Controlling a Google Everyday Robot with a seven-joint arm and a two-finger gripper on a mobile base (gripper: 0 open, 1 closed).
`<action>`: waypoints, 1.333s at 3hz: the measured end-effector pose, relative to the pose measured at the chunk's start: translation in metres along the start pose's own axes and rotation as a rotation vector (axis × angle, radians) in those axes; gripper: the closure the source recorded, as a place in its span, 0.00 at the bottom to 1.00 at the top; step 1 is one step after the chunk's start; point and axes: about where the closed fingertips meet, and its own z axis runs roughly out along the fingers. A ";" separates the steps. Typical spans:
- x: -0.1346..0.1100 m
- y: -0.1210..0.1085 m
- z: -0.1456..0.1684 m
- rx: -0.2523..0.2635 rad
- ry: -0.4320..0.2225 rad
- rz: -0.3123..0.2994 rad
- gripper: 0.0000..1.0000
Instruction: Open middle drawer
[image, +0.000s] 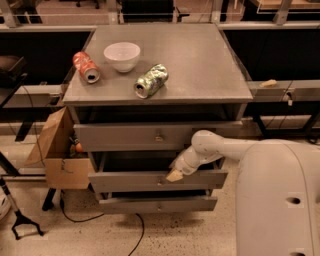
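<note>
Just right of the knob (160, 181), the gripper (174, 175) sits at the top edge of the middle drawer (125, 181), w/ the arm (215, 147) reaching in from further right of the knob. Can't tell if jaws are apart or clamped. Drawer front looks partly out, w/ a dark gap above the knob. To do it well: pull straight out & level, no sideways drag, so it doesn't rack; contact close to the knob, i.e. centre.

High camera faces cabinet (200, 65) (hand (174, 175) at middle drawer (125, 181)).
</note>
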 end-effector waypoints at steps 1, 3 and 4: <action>0.005 0.006 0.000 0.000 0.000 -0.007 0.61; 0.011 0.010 0.001 0.001 0.000 -0.015 0.07; 0.025 0.024 0.004 0.004 0.004 -0.039 0.00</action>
